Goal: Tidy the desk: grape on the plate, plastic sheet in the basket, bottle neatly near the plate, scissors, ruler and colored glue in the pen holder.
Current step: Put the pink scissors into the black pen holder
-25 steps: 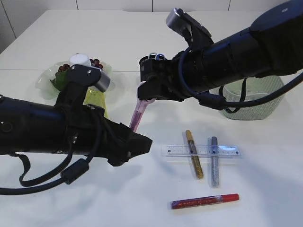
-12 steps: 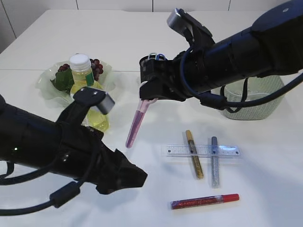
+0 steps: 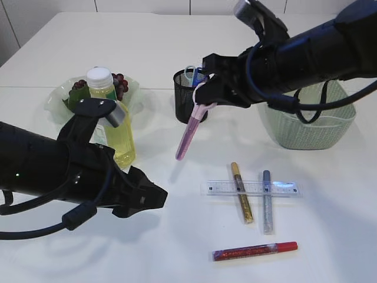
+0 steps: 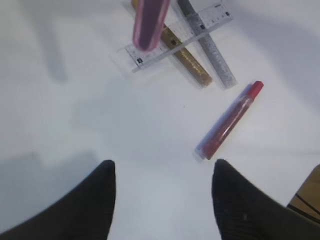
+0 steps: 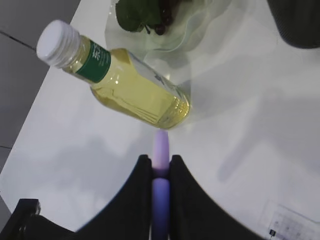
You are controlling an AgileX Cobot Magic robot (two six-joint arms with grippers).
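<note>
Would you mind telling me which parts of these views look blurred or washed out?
Left wrist view: the pink glue tube up close is blurred. Right wrist view: the black gripper fingers are soft. Exterior view: the clear plastic ruler shows glare.

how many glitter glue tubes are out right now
4. A pink one hangs in the right pincer by the pen holder. Gold and silver lie across the ruler; red lies nearest the camera. More may sit hidden inside the holder.

The bottle's [image 5: 120,80] green label [image 5: 96,61] carries white characters and the ruler [image 4: 175,35] has markings, all unreadable.
</note>
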